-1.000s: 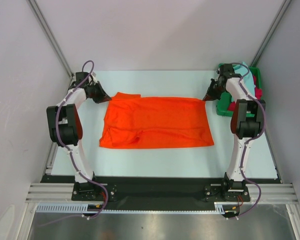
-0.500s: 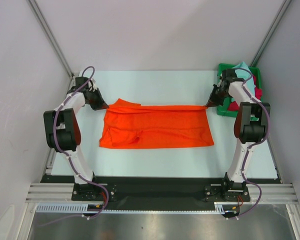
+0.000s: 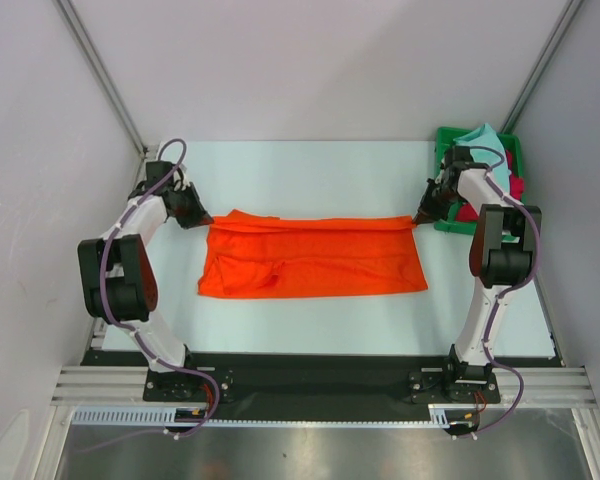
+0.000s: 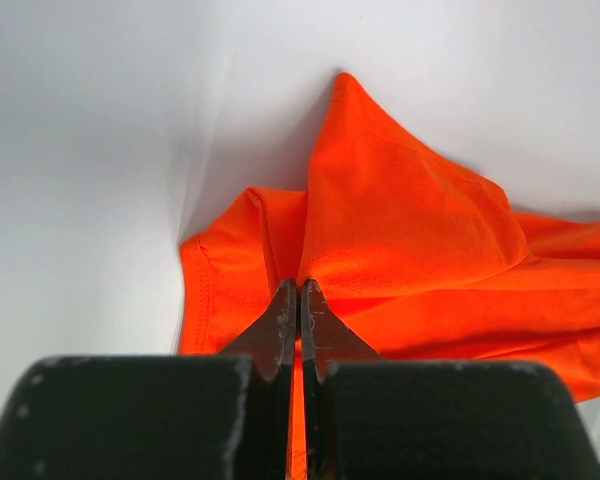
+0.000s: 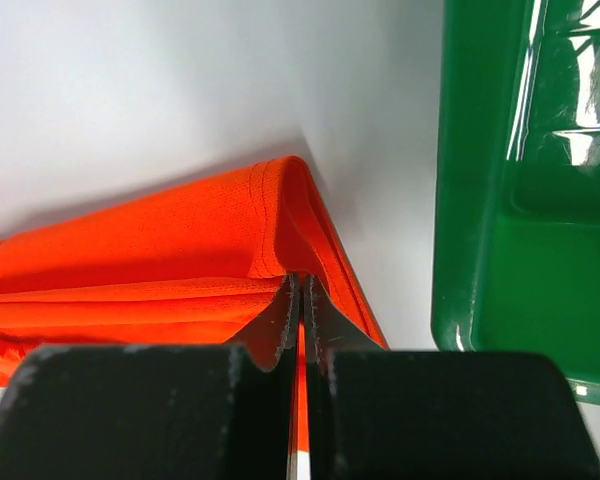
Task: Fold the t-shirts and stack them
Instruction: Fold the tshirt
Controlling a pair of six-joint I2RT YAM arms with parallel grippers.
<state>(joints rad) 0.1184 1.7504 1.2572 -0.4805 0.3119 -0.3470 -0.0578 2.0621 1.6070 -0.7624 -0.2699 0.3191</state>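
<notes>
1. Orange t-shirt (image 3: 315, 262) is being held on the table (image 3: 310, 170), far edge raised.
2. Its far corners are being pinched by the closed left gripper (image 3: 204, 222) and right gripper (image 3: 418, 218).
3. Level, matched travel toward the near hem is being called for.

I see a robot lab cell here: plain white walls (image 3: 310, 70), aluminium frame rails (image 3: 90, 385), a pale work table (image 3: 310, 165).
</notes>
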